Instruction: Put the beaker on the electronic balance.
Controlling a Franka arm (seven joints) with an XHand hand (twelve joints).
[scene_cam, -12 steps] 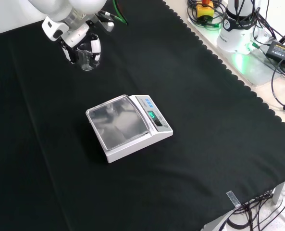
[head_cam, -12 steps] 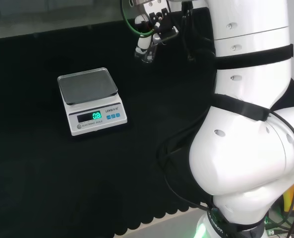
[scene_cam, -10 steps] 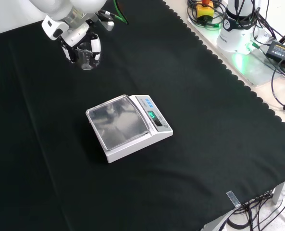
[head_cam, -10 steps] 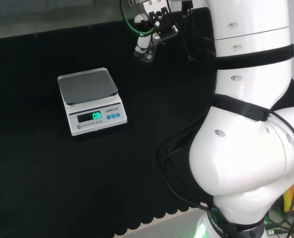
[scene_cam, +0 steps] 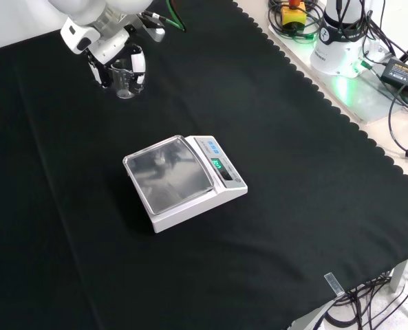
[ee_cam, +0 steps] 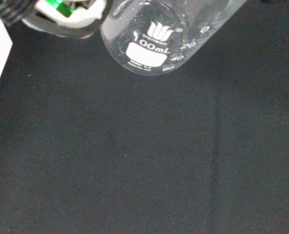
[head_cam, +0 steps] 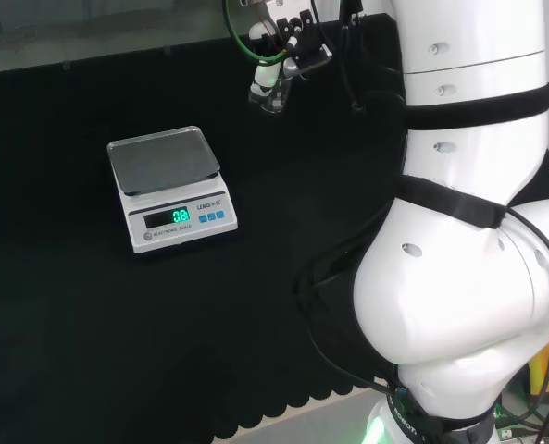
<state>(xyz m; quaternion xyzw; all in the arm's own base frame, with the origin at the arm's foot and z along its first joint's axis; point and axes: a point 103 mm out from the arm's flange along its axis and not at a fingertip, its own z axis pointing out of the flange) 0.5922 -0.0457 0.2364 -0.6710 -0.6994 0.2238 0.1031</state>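
Near the far edge of the bench (scene_cam: 293,206), as the front view shows it, the black and white hand (scene_cam: 106,49) has its fingers curled round a small clear glass beaker (scene_cam: 124,77), pinching it between them. In the head view the hand (head_cam: 279,42) and beaker (head_cam: 272,95) sit close to the bench's far edge, to the right of the balance. The wrist view shows the beaker (ee_cam: 159,36) with white graduation marks on its wall, above plain black cloth; whether its base touches the cloth I cannot tell.

The white electronic balance with a square steel pan (scene_cam: 183,182) stands near the middle of the bench, well apart from the beaker, its pan bare and its green display lit. In the head view the balance (head_cam: 170,190) faces the near edge.

The black cloth (head_cam: 89,351) covers the whole bench and ends in a scalloped hem along the right edge in the front view. Beyond the hem, at the bench's far right corner, cables (scene_cam: 396,62) and the arm's base with a green light (scene_cam: 341,41) rest on a pale surface.
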